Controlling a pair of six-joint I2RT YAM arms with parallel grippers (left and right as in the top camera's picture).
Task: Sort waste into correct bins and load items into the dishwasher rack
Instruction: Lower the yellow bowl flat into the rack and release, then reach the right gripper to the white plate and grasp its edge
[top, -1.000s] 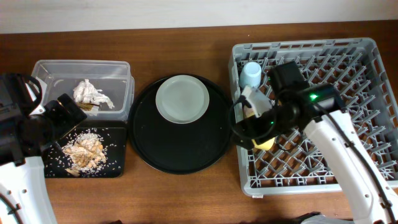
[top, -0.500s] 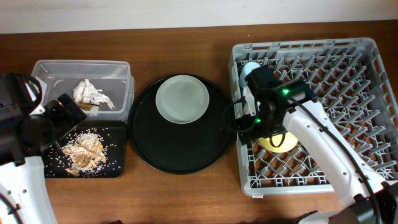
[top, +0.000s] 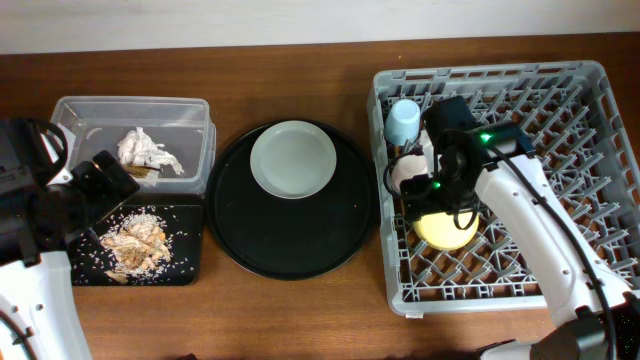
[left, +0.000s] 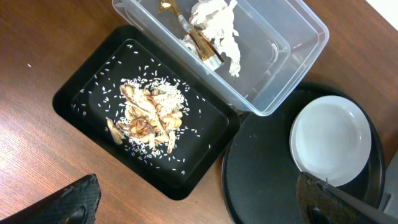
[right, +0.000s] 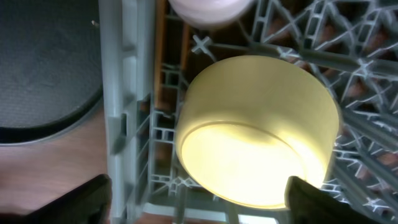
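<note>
Toward the left side of the dishwasher rack (top: 560, 130), the yellow bowl (right: 258, 130) sits seemingly base-up, untouched between the wide-spread right gripper (right: 205, 200); it looks light, rigid and slick, so it is best pinched across the side wall near the rim.

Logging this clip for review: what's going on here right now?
The right gripper hangs open over the bowl, which lies in the rack near the pink cup and blue cup. The plate sits on the round tray, not yet loaded. Tissue and wrapper are in the tub, scraps in the rectangular tray. The left gripper hovers open nearby.
</note>
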